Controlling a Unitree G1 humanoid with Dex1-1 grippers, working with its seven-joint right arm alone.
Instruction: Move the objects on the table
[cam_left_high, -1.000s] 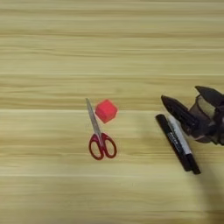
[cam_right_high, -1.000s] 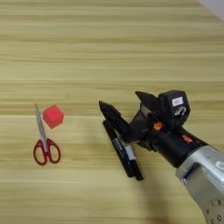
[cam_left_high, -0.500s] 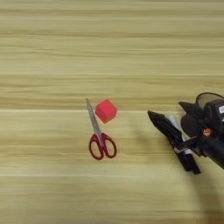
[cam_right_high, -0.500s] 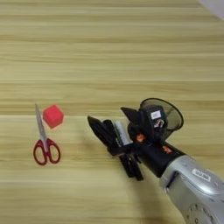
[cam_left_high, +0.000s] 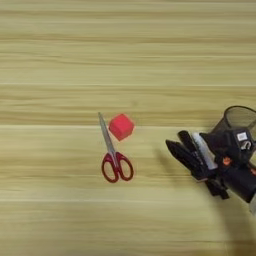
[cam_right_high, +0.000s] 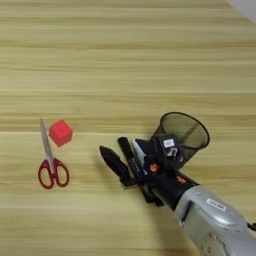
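Right now I see my right gripper (cam_right_high: 131, 161) low over the table (cam_right_high: 125, 60), its black fingers (cam_right_high: 114, 164) spread either side of the two markers: the black marker (cam_right_high: 127, 154) and the white-barrelled marker (cam_right_high: 138, 153) lie side by side between them. I cannot tell whether the fingers press them. A black mesh cup (cam_right_high: 184, 132) stands just behind the gripper. Well to the left, the red cube (cam_left_high: 121, 126) sits just beside the blades of the red-handled scissors (cam_left_high: 113, 157).
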